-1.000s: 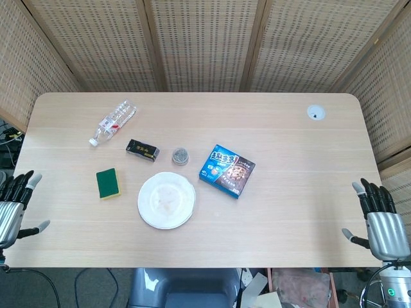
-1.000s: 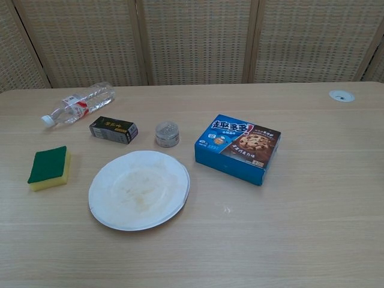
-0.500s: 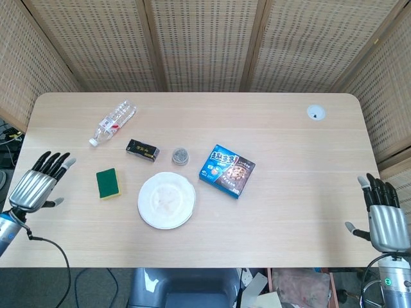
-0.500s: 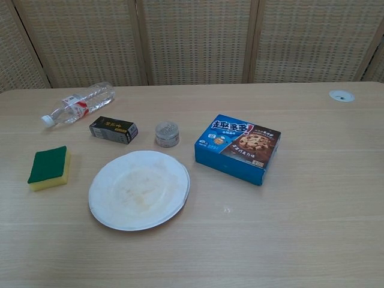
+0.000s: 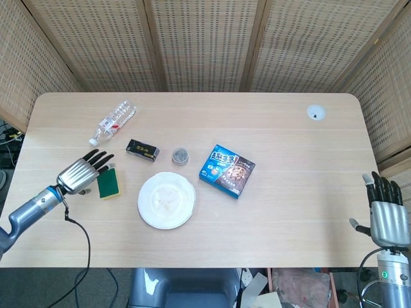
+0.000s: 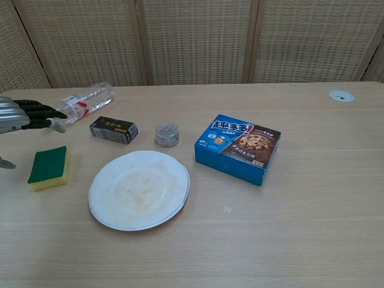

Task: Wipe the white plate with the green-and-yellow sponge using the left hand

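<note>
Head view looks steeply down; chest view low, both sharing the table (image 5: 289,212).

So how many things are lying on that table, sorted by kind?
Bottles: 1, the clear water bottle
Boxes: 2, the blue cookie box and the small black box
Sponges: 1, the green-and-yellow sponge
Plates: 1, the white plate
Round tins: 1, the small round tin
Total: 6

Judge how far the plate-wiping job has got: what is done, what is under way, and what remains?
Done: nothing is wiped; the plate shows brownish smears. Under way: the left hand, open, hovers next to the sponge, which lies flat on the table, ungripped. Left: grasp the sponge, carry it to the plate and wipe. The right hand waits open at the table's right edge.
</note>
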Available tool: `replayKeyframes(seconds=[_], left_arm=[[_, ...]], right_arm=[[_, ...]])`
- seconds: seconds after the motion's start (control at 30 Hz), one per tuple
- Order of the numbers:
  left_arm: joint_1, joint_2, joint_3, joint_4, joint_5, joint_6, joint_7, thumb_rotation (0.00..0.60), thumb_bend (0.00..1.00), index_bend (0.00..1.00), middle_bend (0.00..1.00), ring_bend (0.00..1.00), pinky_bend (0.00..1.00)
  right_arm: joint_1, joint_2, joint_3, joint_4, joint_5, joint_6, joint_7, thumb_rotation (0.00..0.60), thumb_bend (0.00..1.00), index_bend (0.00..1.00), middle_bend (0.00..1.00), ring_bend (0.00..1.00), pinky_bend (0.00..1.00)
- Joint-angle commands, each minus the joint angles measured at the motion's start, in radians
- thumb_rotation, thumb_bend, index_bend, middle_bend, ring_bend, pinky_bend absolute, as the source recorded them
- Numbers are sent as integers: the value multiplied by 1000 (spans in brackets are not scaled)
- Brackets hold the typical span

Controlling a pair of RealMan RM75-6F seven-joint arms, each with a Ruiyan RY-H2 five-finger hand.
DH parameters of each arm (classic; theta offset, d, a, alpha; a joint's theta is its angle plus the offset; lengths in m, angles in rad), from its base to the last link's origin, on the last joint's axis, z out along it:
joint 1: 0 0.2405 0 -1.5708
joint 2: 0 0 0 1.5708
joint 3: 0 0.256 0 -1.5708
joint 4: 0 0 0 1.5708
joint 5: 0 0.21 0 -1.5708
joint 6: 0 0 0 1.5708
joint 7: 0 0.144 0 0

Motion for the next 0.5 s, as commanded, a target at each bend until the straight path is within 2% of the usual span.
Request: replayKeyframes(seconds=[0.03, 0.27, 0.37, 0.5], left_arm=[[-20, -37, 27, 36, 13, -32, -12, 600, 0, 144, 37, 0, 74], [-45, -93, 58, 71, 15, -98, 2, 600, 0, 155, 36, 0, 74], [-47, -106, 63, 80, 4, -116, -7, 600, 0, 193, 48, 0, 76], [-48, -116, 65, 93, -12, -115, 2, 600, 0, 350, 199, 9, 151]], right_arm=[[3, -7, 1, 5, 10, -7, -10, 600, 0, 0, 0, 0, 0], [8, -12, 8, 20, 36, -24, -6, 600, 0, 0, 0, 0, 0], [8, -11, 10, 24, 39, -24, 1, 600, 0, 0, 0, 0, 0], [8, -8, 10, 28, 43, -25, 6, 600, 0, 0, 0, 0, 0]])
